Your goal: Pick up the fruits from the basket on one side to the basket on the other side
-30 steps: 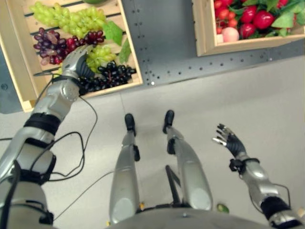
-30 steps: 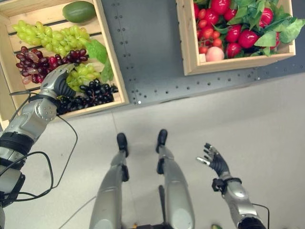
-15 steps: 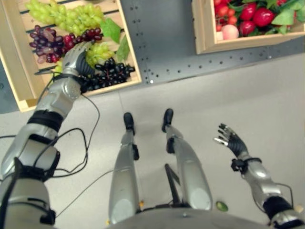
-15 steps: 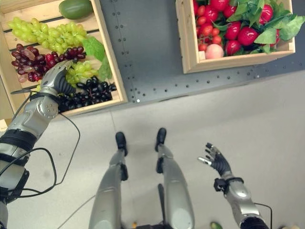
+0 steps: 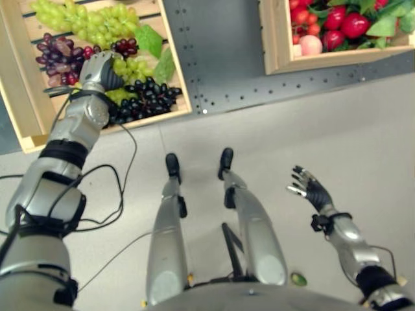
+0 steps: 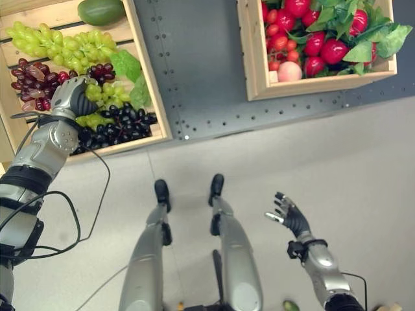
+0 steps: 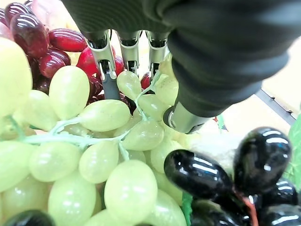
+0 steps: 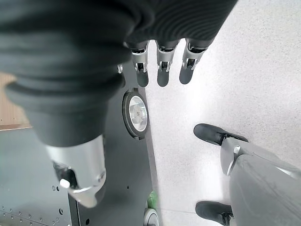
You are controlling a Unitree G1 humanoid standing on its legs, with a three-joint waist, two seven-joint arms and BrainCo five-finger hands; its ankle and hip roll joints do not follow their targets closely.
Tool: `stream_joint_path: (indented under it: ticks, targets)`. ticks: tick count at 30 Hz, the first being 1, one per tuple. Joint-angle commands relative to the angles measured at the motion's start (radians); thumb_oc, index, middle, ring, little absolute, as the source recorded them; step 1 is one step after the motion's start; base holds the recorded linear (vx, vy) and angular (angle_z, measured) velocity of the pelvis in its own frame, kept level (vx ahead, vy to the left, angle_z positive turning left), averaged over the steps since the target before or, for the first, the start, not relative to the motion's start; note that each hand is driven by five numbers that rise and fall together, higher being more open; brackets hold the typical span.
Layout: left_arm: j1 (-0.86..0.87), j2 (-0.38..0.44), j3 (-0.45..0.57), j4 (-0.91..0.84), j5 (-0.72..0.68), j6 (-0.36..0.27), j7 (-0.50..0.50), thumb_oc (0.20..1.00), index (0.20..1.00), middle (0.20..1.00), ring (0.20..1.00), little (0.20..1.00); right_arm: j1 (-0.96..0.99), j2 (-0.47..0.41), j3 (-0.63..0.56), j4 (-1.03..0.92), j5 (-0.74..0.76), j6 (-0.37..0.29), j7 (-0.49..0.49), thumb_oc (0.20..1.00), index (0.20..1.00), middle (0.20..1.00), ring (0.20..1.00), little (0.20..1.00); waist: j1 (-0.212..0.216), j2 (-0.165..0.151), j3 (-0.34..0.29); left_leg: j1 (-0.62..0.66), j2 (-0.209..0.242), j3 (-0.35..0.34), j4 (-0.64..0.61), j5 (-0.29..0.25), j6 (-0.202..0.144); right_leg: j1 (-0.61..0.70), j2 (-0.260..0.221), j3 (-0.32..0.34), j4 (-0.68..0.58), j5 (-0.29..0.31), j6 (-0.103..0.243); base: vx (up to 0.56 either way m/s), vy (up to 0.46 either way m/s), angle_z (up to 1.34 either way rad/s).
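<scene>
The left wooden crate (image 5: pixel 176 58) holds a large green grape bunch (image 5: pixel 84 16), purple grapes (image 5: pixel 55 55), black grapes (image 5: pixel 146 97) and a small green grape bunch (image 5: pixel 130 67). My left hand (image 5: pixel 97 68) is down on that small green bunch (image 7: pixel 99 117). Its fingers (image 7: pixel 109 80) dig in from one side and the thumb (image 7: pixel 181 120) presses from the other. The bunch still rests in the crate. The right crate (image 5: pixel 272 39) holds red fruits, a peach (image 5: pixel 310 44) and leaves. My right hand (image 5: pixel 311 191) hangs open well above the floor.
A dark green fruit (image 6: pixel 100 11) lies at the far end of the left crate. Both crates stand on a grey perforated metal plate (image 5: pixel 220 58), with a wide gap between them. A small green thing (image 5: pixel 298 280) lies on the floor.
My left hand has moved deeper into the crate, still at the small green bunch, and its fingers have curled down. The right hand has stayed still.
</scene>
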Motion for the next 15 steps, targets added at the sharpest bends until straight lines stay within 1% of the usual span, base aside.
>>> stream_joint_path:
  ticks: [1,15]
  targets:
    - [0.118,-0.098,-0.115,0.162,0.046,0.039,-0.101,0.2,0.2,0.2,0.2,0.2,0.025,-0.044,0.007,-0.076,0.029,-0.044,-0.001,1.0,1.0,1.0,1.0,1.0,-0.03,-0.047,0.015,-0.014,-0.036,0.003,0.119,-0.162,0.052,0.008,0.021,-0.024,0.001,-0.013,0.081,0.0,0.0,0.0]
    - [0.13,-0.106,-0.106,0.165,0.035,0.037,-0.107,0.2,0.2,0.2,0.2,0.2,0.028,-0.046,-0.002,-0.099,0.042,-0.048,-0.002,1.0,1.0,1.0,1.0,1.0,-0.027,-0.048,0.019,-0.012,-0.036,0.002,0.115,-0.158,0.051,0.011,0.021,-0.028,-0.005,-0.008,0.081,0.0,0.0,0.0]
